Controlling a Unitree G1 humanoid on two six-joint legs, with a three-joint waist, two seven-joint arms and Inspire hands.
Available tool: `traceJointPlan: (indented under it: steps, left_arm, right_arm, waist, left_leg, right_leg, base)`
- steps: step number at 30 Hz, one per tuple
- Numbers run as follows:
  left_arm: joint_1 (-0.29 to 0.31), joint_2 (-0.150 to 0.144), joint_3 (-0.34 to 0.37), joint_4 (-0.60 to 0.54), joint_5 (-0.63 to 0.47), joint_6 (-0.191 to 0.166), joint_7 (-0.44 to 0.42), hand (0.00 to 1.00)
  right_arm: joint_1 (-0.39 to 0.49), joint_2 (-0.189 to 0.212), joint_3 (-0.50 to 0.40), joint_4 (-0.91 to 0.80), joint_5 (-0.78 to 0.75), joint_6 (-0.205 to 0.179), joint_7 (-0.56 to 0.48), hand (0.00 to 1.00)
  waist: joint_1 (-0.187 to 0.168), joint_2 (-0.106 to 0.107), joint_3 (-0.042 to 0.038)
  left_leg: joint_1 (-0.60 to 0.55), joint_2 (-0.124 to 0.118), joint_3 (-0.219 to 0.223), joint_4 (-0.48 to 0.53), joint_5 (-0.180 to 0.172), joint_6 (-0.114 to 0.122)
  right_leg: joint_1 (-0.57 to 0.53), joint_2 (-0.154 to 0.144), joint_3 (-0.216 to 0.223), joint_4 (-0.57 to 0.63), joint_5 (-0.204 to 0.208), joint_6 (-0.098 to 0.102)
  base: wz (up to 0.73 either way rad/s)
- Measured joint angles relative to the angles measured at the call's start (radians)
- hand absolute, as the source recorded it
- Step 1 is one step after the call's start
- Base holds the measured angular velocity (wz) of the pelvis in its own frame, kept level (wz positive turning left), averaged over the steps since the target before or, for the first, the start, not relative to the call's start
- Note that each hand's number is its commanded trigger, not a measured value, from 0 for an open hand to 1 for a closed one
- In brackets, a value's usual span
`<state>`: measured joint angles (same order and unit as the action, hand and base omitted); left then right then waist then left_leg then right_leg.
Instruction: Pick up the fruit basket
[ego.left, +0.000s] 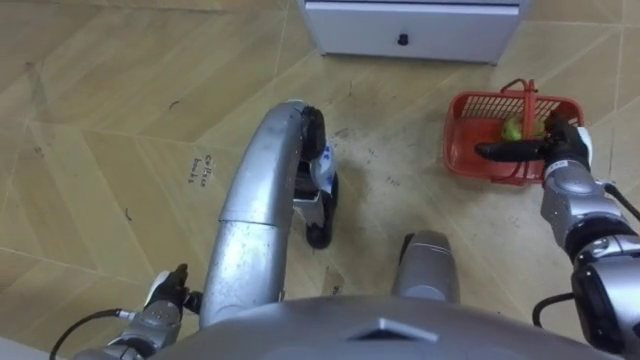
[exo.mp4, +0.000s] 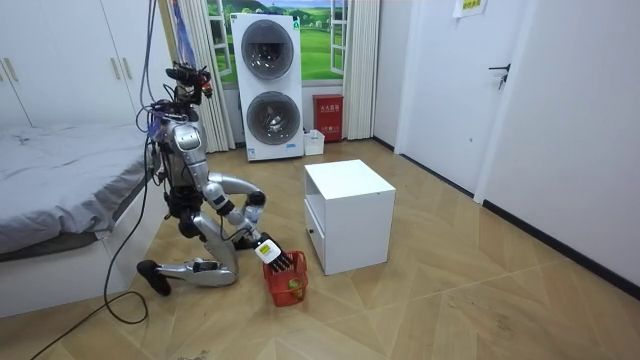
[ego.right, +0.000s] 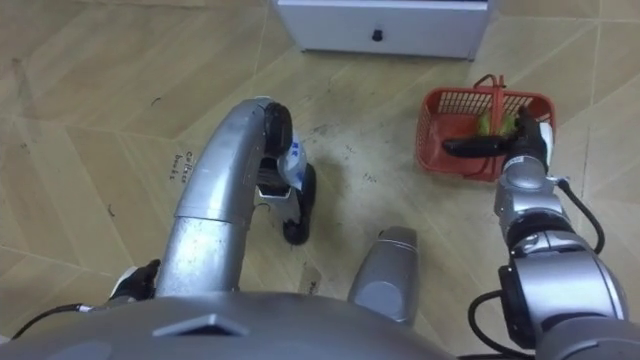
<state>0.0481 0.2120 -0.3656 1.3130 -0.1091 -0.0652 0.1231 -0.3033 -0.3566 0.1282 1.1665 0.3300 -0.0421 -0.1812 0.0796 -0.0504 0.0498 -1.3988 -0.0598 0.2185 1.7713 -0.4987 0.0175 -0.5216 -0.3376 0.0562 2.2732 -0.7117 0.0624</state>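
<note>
One red plastic fruit basket (ego.left: 462, 135) sits on the wooden floor (ego.left: 400, 200) — not lifted yet. Right robot hand (ego.left: 562, 148) reaches over it, fingers (ego.left: 500, 151) straight, gripping nothing — left robot hand (ego.left: 165, 297) is low at its side.

Basket (ego.left: 462, 135): red plastic, open lattice walls, slight gloss.
Fruit (ego.left: 512, 129): green, smooth skin.
Floor (ego.left: 120, 120): wood-look planks, smooth, low sheen, scuffed with dark marks.
Cabinet (ego.left: 420, 30): white panel, smooth, matt; small dark knob (ego.left: 403, 40).
Right hand (ego.left: 565, 145): matt black fingers (ego.left: 505, 150), white plastic back, silver-grey metal-look wrist.
Bed cover (exo.mp4: 60, 185): grey cloth, matt, softly creased.
Washing machines (exo.mp4: 272, 85): white casing, glossy round doors.
</note>
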Motion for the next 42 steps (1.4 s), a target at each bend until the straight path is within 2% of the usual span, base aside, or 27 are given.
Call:
traceJointPlan:
  steps: [1, 2, 3, 5, 12, 14, 19, 26, 34, 42]
  left_arm:
    - [0.0, 0.0, 0.0, 0.0, 0.0, 0.0, 0.0, 0.0]
    - [0.001, 0.0, 0.0, 0.0, 0.0, 0.0, -0.001, 0.0]
    - [0.002, 0.0, -0.002, 0.0, 0.0, 0.001, -0.001, 0.0]
    - [0.001, -0.001, -0.014, 0.0, 0.0, 0.004, -0.004, 0.0]
    - [-0.014, -0.013, -0.031, 0.001, 0.0, 0.015, -0.019, 0.0]
    - [-0.024, -0.022, -0.031, 0.001, 0.001, 0.015, -0.019, 0.0]
    - [-0.055, -0.034, -0.031, 0.0, 0.001, 0.015, -0.019, 0.0]
    - [-0.061, -0.036, -0.032, 0.0, -0.012, 0.017, -0.02, 0.0]
    - [-0.058, -0.036, -0.032, 0.003, -0.018, 0.022, -0.023, 0.0]
    - [-0.054, -0.036, -0.031, 0.003, -0.019, 0.022, -0.024, 0.0]
  right_arm:
    - [-0.001, 0.0, 0.0, 0.0, -0.001, 0.0, 0.005, 0.21]
    - [-0.001, 0.0, 0.0, 0.001, -0.003, 0.0, 0.01, 0.64]
    - [-0.001, 0.001, 0.0, 0.001, -0.008, 0.0, 0.014, 1.0]
    - [-0.004, 0.001, 0.0, 0.003, -0.008, 0.0, 0.022, 1.0]
    - [-0.016, 0.015, 0.006, 0.032, 0.022, 0.001, 0.033, 1.0]
    - [-0.012, 0.025, 0.01, 0.038, 0.025, 0.011, 0.033, 1.0]
    - [-0.01, 0.038, 0.062, 0.072, 0.063, 0.015, 0.062, 1.0]
    - [-0.009, 0.047, 0.089, 0.082, 0.066, 0.025, 0.069, 1.0]
    - [-0.009, 0.066, 0.086, 0.082, 0.108, 0.027, 0.068, 1.0]
    - [-0.009, 0.068, 0.086, 0.079, 0.135, 0.037, 0.069, 1.0]
  waist:
    - [0.002, 0.003, -0.0006]
    - [0.003, 0.003, -0.0004]
    - [0.004, 0.003, -0.0005]
    - [0.009, 0.008, -0.0033]
    - [0.01, 0.0, 0.0013]
    - [0.01, -0.002, 0.0026]
    - [0.011, -0.005, 0.0044]
    - [0.007, -0.013, 0.0089]
    - [0.007, -0.01, 0.007]
    - [0.007, -0.019, 0.0077]
  left_leg:
    - [-0.004, 0.0, -0.001, 0.0, 0.002, -0.001]
    - [-0.004, 0.0, -0.001, 0.0, 0.002, -0.001]
    - [-0.004, 0.0, -0.002, 0.0, 0.002, -0.001]
    - [-0.003, -0.001, -0.004, 0.0, 0.003, -0.003]
    - [-0.003, 0.0, -0.011, -0.001, 0.012, -0.009]
    - [-0.003, 0.001, -0.012, -0.002, 0.012, -0.009]
    - [-0.005, 0.008, -0.015, 0.003, 0.012, -0.009]
    - [-0.006, 0.011, -0.019, 0.006, 0.012, -0.01]
    - [-0.009, 0.011, -0.029, 0.02, 0.015, -0.006]
    - [-0.006, 0.011, -0.037, 0.024, 0.018, -0.004]
  right_leg:
    - [-0.003, 0.001, -0.001, 0.002, 0.0, 0.0]
    - [-0.003, 0.001, -0.001, 0.002, 0.0, 0.0]
    - [-0.003, 0.001, -0.002, 0.002, 0.0, 0.0]
    - [-0.003, 0.006, -0.003, 0.004, 0.0, 0.0]
    - [-0.002, 0.01, -0.005, 0.013, -0.001, -0.001]
    - [-0.003, 0.012, -0.005, 0.013, -0.001, -0.001]
    - [-0.003, 0.022, -0.004, 0.013, -0.002, -0.002]
    - [-0.005, 0.026, -0.001, 0.016, -0.002, -0.003]
    - [0.0, 0.039, -0.004, 0.026, -0.003, -0.004]
    - [0.014, 0.043, -0.009, 0.026, -0.003, -0.004]
  base:
    - [0.0]
    - [0.0]
    - [0.0]
    - [0.0]
    - [0.0]
    - [0.0]
    - [-0.02]
    - [0.0]
    - [-0.02]
    - [0.01]
